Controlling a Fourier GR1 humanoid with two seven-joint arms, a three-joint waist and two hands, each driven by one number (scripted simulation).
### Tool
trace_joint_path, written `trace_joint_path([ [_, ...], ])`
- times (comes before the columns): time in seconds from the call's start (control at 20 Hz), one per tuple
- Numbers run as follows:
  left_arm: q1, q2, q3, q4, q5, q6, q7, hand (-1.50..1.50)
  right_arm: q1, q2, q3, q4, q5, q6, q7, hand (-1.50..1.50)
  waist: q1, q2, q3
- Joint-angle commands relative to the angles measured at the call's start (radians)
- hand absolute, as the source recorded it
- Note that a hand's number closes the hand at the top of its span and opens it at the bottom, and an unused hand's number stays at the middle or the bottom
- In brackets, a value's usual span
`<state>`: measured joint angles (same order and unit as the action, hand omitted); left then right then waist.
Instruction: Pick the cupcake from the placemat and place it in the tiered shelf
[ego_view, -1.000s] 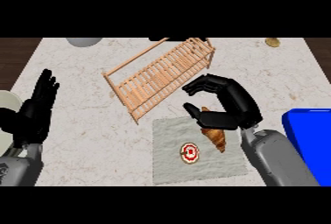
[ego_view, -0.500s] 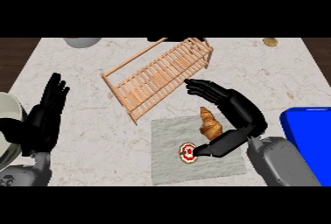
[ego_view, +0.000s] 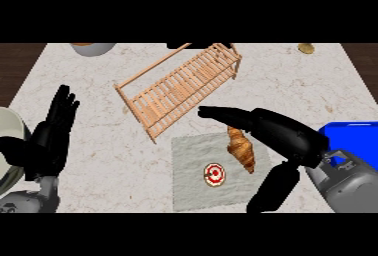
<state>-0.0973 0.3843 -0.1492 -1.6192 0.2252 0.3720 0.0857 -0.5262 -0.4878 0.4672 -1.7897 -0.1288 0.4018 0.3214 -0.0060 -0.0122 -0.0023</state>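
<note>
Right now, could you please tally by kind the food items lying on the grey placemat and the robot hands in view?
Round cupcake with red-and-white top: 1
Golden-brown croissant: 1
Black robot hands: 2 (left hand resting open at the left edge, right hand open over the grey placemat)
Total: 4
</note>
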Motion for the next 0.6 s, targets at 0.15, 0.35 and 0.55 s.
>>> trace_joint_path([
  [0.15, 0.043, 0.028, 0.016, -0.04, 0.019, -0.044, 0.003, 0.0, -0.11, -0.004, 0.212, -0.139, 0.255, 0.017, 0.323, -1.5, 0.015, 0.0, -0.001],
  [0.35, 0.0, -0.019, -0.009, -0.057, -0.024, 0.002, 0.037, 0.0, -0.116, 0.118, 0.283, -0.164, 0.318, 0.011, 0.521, -1.5, 0.007, 0.007, 0.002],
  [0.55, 0.025, -0.026, 0.011, -0.049, -0.042, 0.0, 0.027, 0.0, -0.072, 0.147, 0.359, -0.12, 0.455, 0.034, 0.513, -1.5, 0.008, 0.01, 0.002],
])
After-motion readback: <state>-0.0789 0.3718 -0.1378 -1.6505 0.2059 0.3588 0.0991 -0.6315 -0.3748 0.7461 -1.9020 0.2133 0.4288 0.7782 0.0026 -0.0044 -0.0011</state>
